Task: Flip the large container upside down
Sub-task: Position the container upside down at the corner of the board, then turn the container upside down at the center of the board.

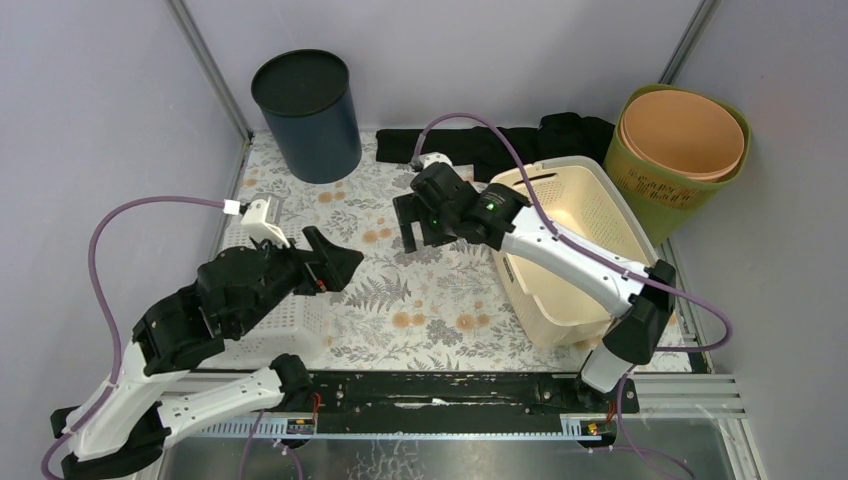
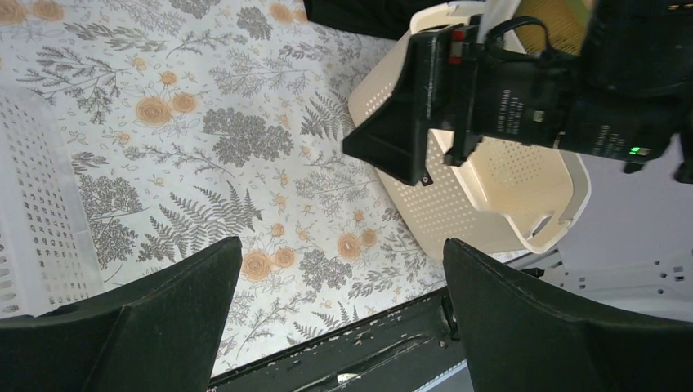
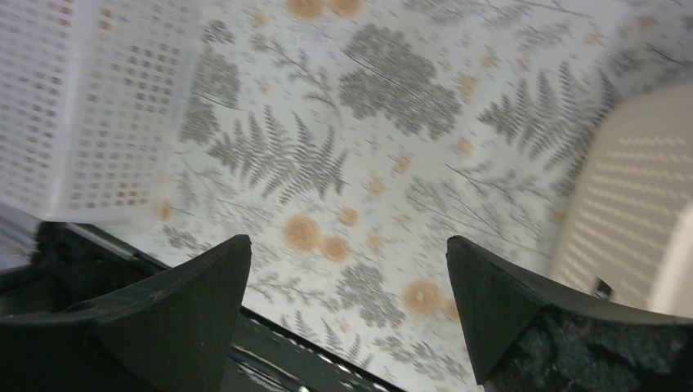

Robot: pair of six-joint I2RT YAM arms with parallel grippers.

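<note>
Since the big cream basket [image 1: 590, 200] sits mouth-up on the right side of the bench [image 1: 420, 300], I'd say nothing's flipped yet, and the left gripper [image 1: 335, 265] and right gripper [image 1: 412, 225] both hover mid-bench, jaws spread wide, empty.

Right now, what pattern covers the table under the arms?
The tablecloth shows grey ferns and orange flowers on white, clearest in the left wrist view.
</note>
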